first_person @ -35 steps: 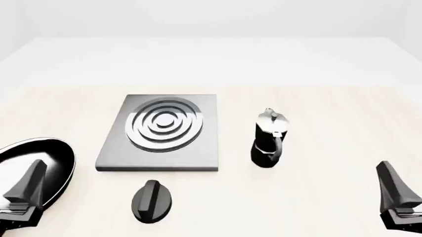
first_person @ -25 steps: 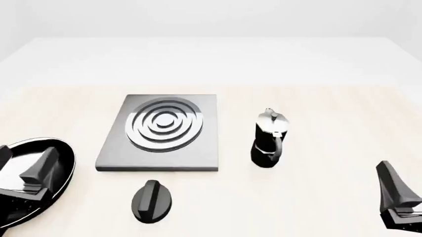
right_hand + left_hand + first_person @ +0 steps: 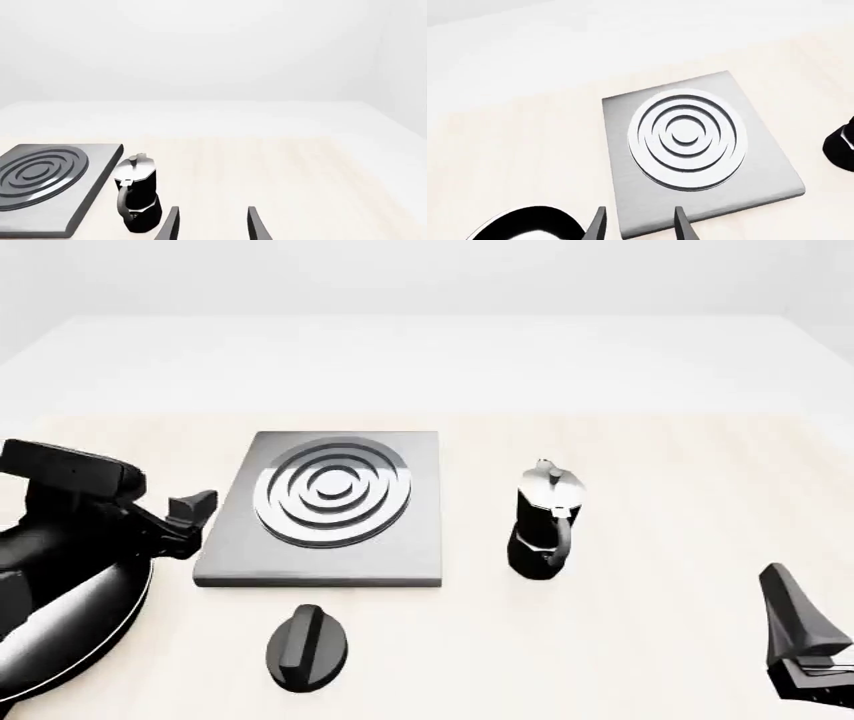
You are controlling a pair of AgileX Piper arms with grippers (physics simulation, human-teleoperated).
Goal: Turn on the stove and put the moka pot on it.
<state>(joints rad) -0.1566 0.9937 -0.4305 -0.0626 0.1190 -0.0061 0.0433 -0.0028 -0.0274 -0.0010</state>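
Altogether the front view holds one frying pan, one stove plate, one knob, one moka pot and two grippers.

At the lower left, one shiny black frying pan [image 3: 60,625] lies on the pale wooden table [image 3: 667,460], partly covered by the left arm. That arm enters from the left edge and reaches toward centre frame; the left gripper [image 3: 191,512] points right, raised just beside the plate's left edge. In the left wrist view its two fingers [image 3: 596,229] stand apart with nothing between them, aimed at the plate's near edge.

Left of centre, one stove [image 3: 327,510], a flat square grey plate with concentric silver rings, rests flat on the table with nothing on it. Below it, at lower centre, its one round black knob [image 3: 307,645] lies apart from the plate, ridge running roughly up and down the frame.

Right of centre, one moka pot [image 3: 545,522] stands upright on the table, near the plate's right edge but not touching it, silver lid on top and curved handle toward the camera.

At the lower right corner, the right gripper [image 3: 801,645] sits low, well apart from the pot. In the right wrist view its fingers [image 3: 255,226] are spread and empty, with the pot just beside them toward the plate.
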